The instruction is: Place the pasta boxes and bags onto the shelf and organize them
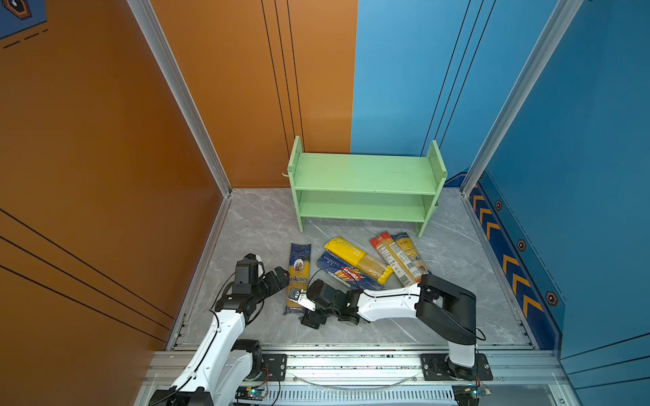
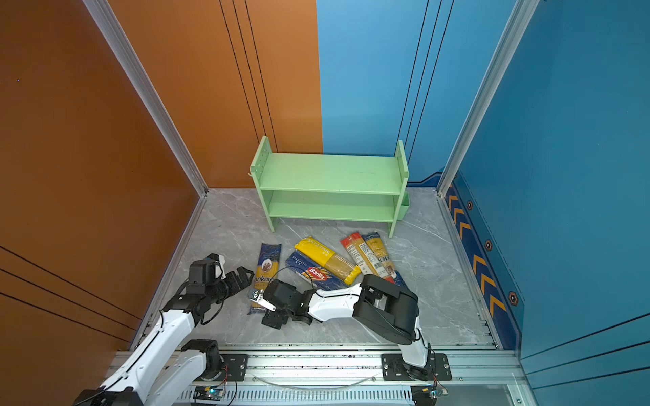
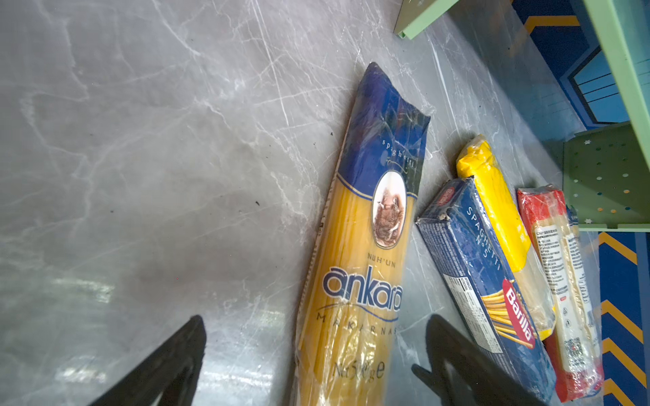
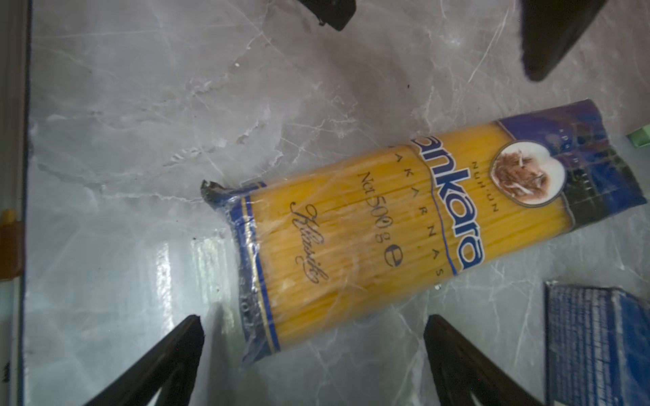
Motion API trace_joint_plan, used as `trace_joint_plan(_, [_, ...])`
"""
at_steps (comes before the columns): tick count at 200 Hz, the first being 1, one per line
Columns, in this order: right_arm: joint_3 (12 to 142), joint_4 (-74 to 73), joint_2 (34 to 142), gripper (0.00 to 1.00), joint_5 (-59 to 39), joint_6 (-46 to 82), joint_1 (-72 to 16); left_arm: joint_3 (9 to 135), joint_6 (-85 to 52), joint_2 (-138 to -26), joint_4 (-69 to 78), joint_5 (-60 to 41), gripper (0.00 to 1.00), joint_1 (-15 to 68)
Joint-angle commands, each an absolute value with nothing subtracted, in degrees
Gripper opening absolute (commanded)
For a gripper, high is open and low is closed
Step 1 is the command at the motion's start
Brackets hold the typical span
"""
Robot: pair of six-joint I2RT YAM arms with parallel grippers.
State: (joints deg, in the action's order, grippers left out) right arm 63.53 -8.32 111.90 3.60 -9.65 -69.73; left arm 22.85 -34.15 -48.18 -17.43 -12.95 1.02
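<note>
All five spaghetti packs lie flat on the grey marbled surface [image 1: 253, 225] in front of the green shelf [image 1: 365, 172], which stands against the back wall. The Ankara pack [image 1: 299, 267], dark blue at its far end and yellow below, lies alone on the left, its length running from the shelf side toward the robot. Just to its right the Barilla box [image 1: 346, 273] lies slanted, with the yellow Pastatime bag [image 1: 355, 258] along its far side, touching it. Further right, near the shelf's front right leg, the red-ended clear pack [image 1: 390, 256] and the second blue-and-yellow pack [image 1: 409, 255] lie side by side, touching. The left tool [image 3: 316, 323] sits just beside the left edge of the Ankara pack, its fingers spread wide and pinching nothing. The right arm [image 1: 390, 298] reaches across the middle, and the right tool [image 4: 314, 323] hangs over the near end of the same pack with its fingers likewise spread. In the right wrist view the pack's end shows between them, but whether they touch the wrapper cannot be told.
</note>
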Motion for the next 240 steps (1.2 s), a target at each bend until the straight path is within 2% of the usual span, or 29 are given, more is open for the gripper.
trace_joint_plan(1, [65.7,-11.1,113.4,0.95,6.8,-9.8,-68.8,22.1,-34.4,-47.2,-17.3,-14.4,0.98,0.4])
trace_joint_plan(62, [71.3,-11.9,117.1,0.95,11.7,-8.8,-65.2,22.1,-34.3,-46.6,-17.6,-14.5,0.98,-0.2])
trace_joint_plan(128, [78.9,-12.2,121.6,0.95,8.0,-4.7,-60.6,21.3,-34.4,-45.7,-17.1,-14.3,0.98,-0.4])
trace_joint_plan(153, [76.0,-12.6,119.3,0.95,3.4,-5.4,-59.8,21.2,-34.0,-45.9,-16.7,-13.9,0.98,-0.2])
trace_joint_plan(181, [72.2,-8.1,112.0,0.95,-0.8,-7.1,-59.0,21.2,-33.0,-45.9,-16.4,-12.8,0.98,0.7])
trace_joint_plan(240, [65.0,0.4,98.8,0.96,-2.9,-6.7,-58.3,21.8,-31.4,-46.3,-14.9,-7.1,0.98,6.2])
